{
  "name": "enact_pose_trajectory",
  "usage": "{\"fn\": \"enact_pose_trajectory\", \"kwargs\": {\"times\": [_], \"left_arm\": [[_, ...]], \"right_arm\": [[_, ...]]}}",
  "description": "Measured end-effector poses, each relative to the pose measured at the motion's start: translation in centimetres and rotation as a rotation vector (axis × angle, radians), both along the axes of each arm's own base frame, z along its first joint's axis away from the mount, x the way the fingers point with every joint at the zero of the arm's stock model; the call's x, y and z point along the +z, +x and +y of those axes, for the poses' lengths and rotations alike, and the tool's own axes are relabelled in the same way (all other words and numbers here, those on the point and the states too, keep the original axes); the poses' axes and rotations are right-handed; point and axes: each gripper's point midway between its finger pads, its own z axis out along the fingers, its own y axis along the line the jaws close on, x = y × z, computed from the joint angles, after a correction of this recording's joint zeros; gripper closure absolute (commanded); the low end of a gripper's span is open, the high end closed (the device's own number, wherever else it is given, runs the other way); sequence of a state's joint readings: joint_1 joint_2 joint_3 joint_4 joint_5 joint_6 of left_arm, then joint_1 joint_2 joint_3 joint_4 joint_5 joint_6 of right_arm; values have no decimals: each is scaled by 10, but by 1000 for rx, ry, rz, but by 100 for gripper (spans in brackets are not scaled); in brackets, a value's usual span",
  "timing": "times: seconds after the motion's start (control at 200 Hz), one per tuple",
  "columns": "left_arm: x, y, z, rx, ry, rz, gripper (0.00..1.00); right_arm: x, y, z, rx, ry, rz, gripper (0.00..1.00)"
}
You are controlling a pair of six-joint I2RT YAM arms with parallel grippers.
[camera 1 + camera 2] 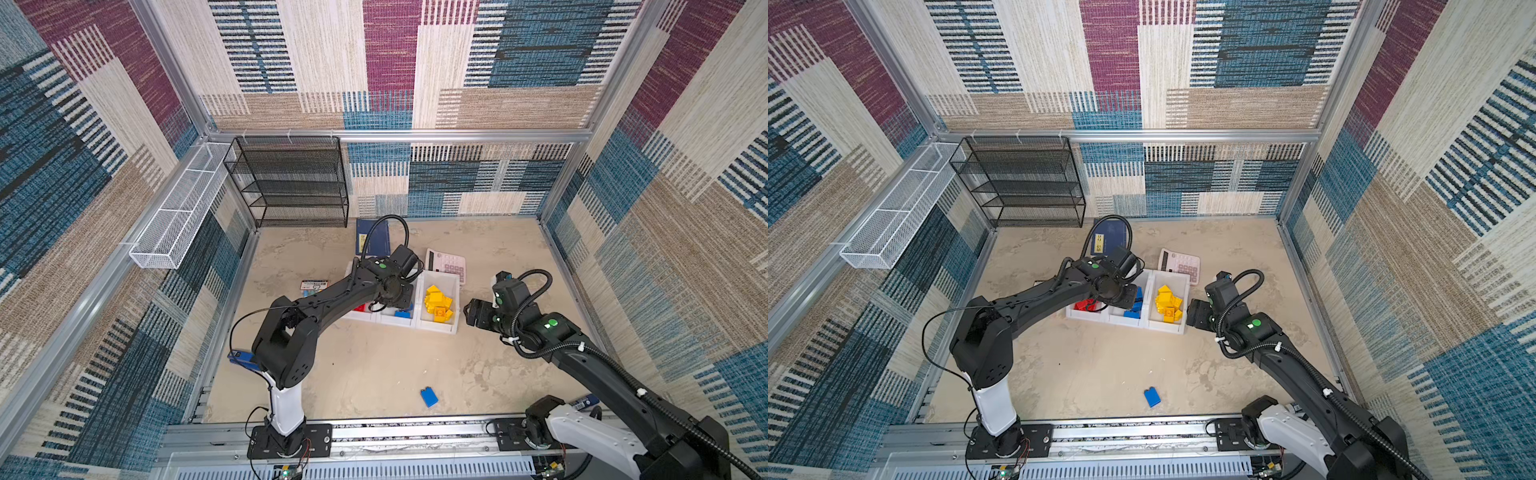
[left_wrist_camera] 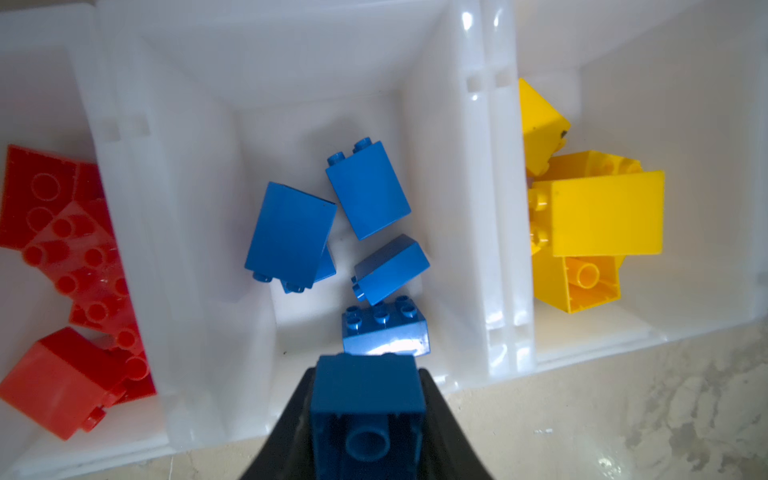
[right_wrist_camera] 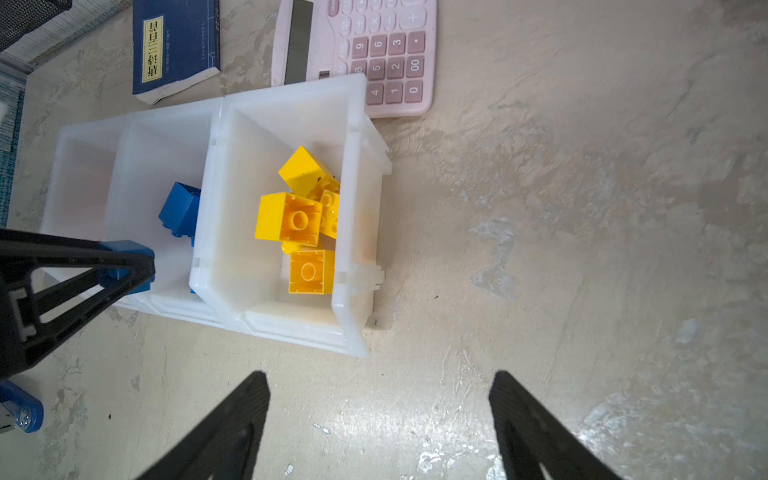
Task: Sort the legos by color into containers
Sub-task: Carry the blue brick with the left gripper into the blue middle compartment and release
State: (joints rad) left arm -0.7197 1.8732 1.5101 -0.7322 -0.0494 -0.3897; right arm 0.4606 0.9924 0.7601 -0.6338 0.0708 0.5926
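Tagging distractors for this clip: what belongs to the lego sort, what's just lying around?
Job: white bins, red bricks, blue bricks, yellow bricks, held brick in left gripper, loose blue brick.
Lying about: calculator, blue book, black rack, wire basket, marker pack.

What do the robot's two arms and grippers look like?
The left arm and right arm are matte black, each with a white lowest link, a green dot near the wrist and a ribbed black cable hose; white ties clip the right one's. The left gripper and right gripper have two black tapered fingers.
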Motion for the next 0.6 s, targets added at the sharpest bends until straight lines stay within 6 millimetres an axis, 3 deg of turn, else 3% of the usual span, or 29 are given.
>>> {"fn": "enact_pose_trajectory", "kwargs": {"times": [0.195,0.416,0.601], "left_arm": [[-1,1,1,5,4,-2,38],[5,1,7,14,11,-26,37],[5,-13,18,25,4,-21,37]], "right_arm": [[0,-1,1,5,5,3,13],[-1,-1,2,11,5,4,13],[-5,-6,5,31,19,18,14]]}}
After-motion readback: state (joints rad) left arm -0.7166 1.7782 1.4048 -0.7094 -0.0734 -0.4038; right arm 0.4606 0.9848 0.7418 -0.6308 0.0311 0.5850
